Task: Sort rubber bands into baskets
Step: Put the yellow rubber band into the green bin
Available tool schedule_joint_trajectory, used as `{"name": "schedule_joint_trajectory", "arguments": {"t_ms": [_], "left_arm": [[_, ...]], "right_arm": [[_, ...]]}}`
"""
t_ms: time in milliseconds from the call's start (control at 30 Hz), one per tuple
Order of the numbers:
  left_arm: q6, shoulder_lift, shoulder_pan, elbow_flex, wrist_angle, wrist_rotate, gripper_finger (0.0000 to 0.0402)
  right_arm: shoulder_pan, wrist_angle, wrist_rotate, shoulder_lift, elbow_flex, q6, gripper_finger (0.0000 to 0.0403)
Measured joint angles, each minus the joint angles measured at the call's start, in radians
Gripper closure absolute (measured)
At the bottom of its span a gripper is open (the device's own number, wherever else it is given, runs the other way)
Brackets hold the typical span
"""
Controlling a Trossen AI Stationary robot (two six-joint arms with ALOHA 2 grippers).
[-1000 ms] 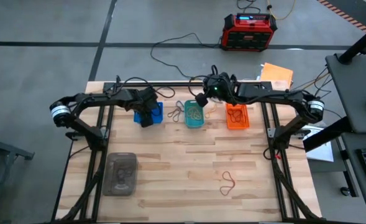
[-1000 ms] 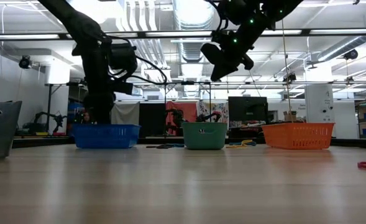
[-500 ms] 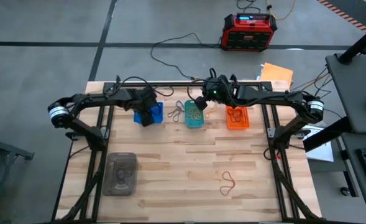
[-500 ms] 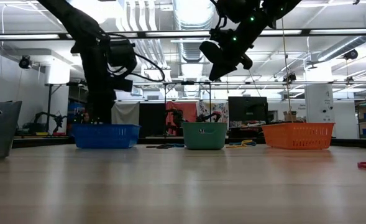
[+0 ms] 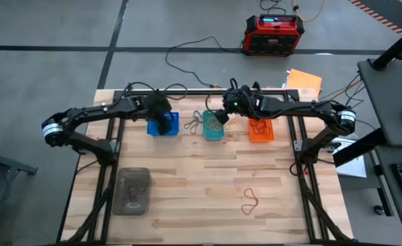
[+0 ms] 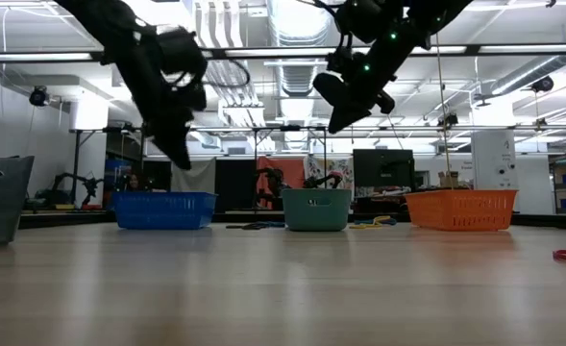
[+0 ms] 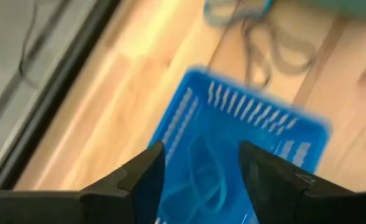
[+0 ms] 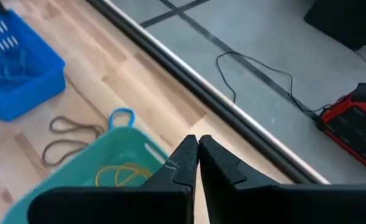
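Below spread left pincer (image 7: 201,171), blue basket (image 7: 232,155)

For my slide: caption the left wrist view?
Open left gripper above the blue basket holding blue rubber bands.

Table (image 5: 207,184): pale wood planks, showing as smooth, faintly satin. Blue basket (image 7: 232,155), teal basket (image 8: 102,174), orange basket (image 5: 261,128): perforated plastic, looking slightly glossy. Bands (image 8: 68,140) on the wood: thin rubber, reading matt. Grey bin (image 5: 133,191): clear-ish plastic, catching a little sheen. Left gripper (image 7: 201,174) fingers and right gripper (image 8: 198,163): dark matt plastic look. Frame rail (image 8: 201,102) is looking like dark painted metal. Floor (image 5: 50,68): grey, showing matt.
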Motion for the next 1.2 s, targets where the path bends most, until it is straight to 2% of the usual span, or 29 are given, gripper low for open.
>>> {"name": "schedule_joint_trajectory", "arguments": {"t_ms": [333,567,833,900,933,1033,1100,1200], "left_arm": [[-0.022,-0.156,-0.173,-0.094,0.286,0.003,0.0214],[-0.026,-0.272,-0.288,-0.201,0.404,0.003,0.0214],[-0.059,-0.318,-0.306,-0.260,0.459,0.004,0.0214],[-0.060,-0.317,-0.306,-0.260,0.462,0.003,0.0214],[-0.060,-0.316,-0.306,-0.259,0.462,0.003,0.0214],[-0.060,-0.310,-0.306,-0.254,0.461,0.003,0.0214],[-0.061,-0.309,-0.306,-0.249,0.463,0.003,0.0214],[-0.061,-0.308,-0.306,-0.248,0.475,0.003,0.0214]], "right_arm": [[0.002,-0.004,0.001,0.000,-0.080,0.059,0.0393],[0.002,-0.043,0.001,0.000,-0.108,0.040,0.0393],[0.002,-0.112,0.001,0.000,-0.109,0.078,0.0393],[0.002,-0.135,0.001,0.000,-0.109,-0.002,0.0393],[0.002,-0.156,0.001,0.000,-0.109,-0.091,0.0393],[0.002,-0.252,-0.028,0.000,-0.112,-0.473,0.0393],[0.001,-0.269,-0.049,0.000,-0.123,-0.656,0.0393],[-0.025,-0.253,-0.091,-0.001,-0.128,-0.811,0.0393]]}}
